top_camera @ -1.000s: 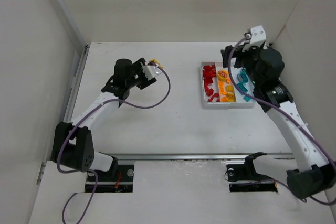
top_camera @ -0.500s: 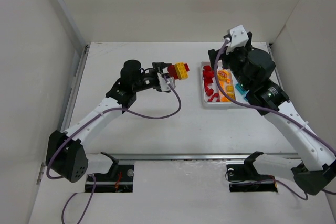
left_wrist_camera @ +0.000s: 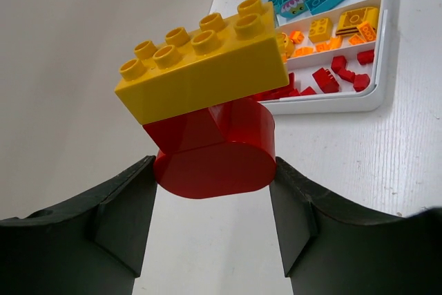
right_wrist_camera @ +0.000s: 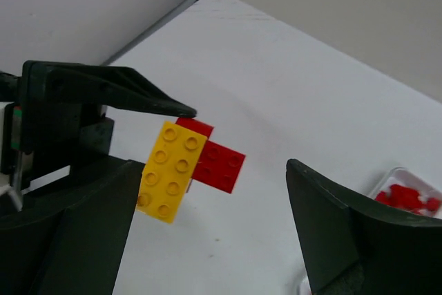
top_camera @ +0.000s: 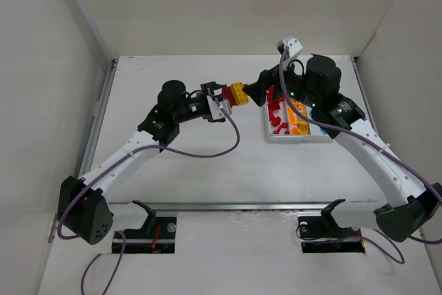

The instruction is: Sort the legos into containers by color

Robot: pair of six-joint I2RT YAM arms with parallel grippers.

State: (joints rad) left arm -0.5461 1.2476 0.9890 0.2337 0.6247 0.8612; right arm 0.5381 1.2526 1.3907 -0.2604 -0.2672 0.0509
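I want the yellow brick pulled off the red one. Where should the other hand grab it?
Pinch the yellow brick across its long flat sides, with the open right gripper coming from the tray side. The left gripper clamps only the red piece, so the yellow brick's sides are bare.

Your workspace: a white table boxed in by plain, pale walls.
You're looking at a matte white tabletop (top_camera: 207, 164), with a back wall (top_camera: 228, 5), a left wall (top_camera: 34, 101) and a right wall (top_camera: 414, 25) rising from its edges. A metal rail (top_camera: 235, 206) runs along the near edge, and a metal strip (top_camera: 99, 112) lines the left side. The light is soft and even, with only faint shadows.
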